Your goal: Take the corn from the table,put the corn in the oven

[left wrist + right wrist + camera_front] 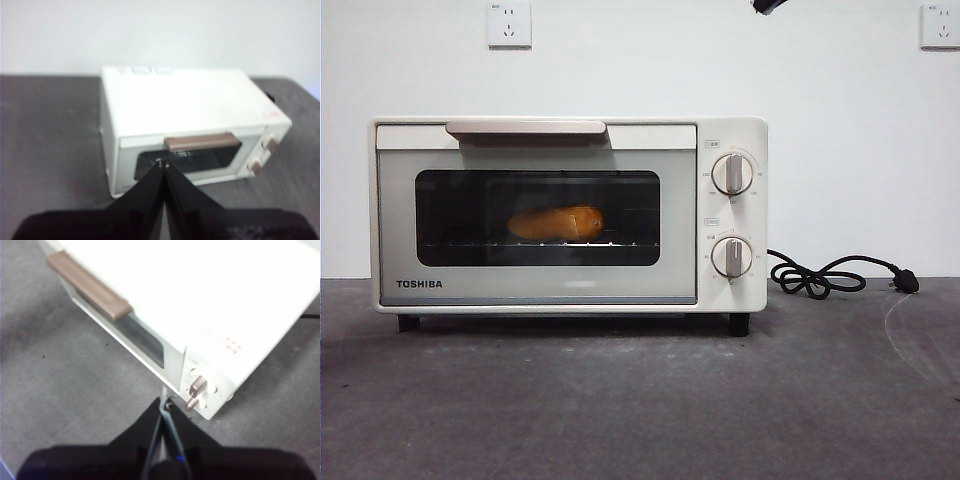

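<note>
A: Left gripper [163, 164] pinched closed, empty, hanging above oven [570, 215] front. Right gripper [165, 402] also closed, empty, up near knob [197, 386] end

B: Corn [556, 222]?

A: Inside on rack, behind closed glass door. Nothing left on tabletop [640, 400]

B: Risks?

A: Looks done. Only hazard: dropping straight down, clipping handle [201, 142] or knobs, shunting oven

This looks like a bare test room or lab rather than a lived-in kitchen. A cream-white boxy TOSHIBA toaster oven [570, 215] stands alone on a dark grey, rough, cloth-like counter [620, 410], its black cord [830, 275] lying unplugged beside it. Behind is a plain white wall [650, 60] carrying two white wall sockets [509, 23].
</note>
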`<action>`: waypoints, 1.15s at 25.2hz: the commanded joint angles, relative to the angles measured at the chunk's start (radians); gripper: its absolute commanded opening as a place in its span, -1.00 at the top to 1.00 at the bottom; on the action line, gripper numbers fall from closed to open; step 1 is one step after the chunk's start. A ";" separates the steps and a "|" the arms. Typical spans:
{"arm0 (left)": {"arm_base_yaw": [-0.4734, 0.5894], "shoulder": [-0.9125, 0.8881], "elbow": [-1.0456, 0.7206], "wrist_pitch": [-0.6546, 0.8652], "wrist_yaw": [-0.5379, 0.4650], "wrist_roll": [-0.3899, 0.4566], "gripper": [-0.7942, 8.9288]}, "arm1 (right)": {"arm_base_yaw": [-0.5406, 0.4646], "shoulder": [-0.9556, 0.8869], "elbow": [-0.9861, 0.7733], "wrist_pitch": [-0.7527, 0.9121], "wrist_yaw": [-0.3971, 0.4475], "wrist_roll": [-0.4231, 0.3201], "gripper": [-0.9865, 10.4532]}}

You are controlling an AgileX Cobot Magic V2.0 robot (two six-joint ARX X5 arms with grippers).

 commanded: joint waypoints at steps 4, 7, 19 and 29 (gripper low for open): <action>-0.002 -0.072 -0.003 -0.042 -0.034 -0.046 0.85 | 0.000 0.002 -0.008 -0.003 0.000 0.021 0.84; -0.002 -0.072 -0.003 -0.080 -0.034 -0.046 0.85 | 0.000 0.002 -0.008 -0.016 0.000 0.021 0.84; -0.002 0.042 -0.003 -0.204 -0.027 -0.053 0.84 | 0.000 0.002 -0.008 -0.031 0.006 0.029 0.83; -0.013 0.052 -0.003 -0.197 -0.030 -0.048 0.84 | 0.000 0.002 -0.008 -0.031 0.027 0.029 0.83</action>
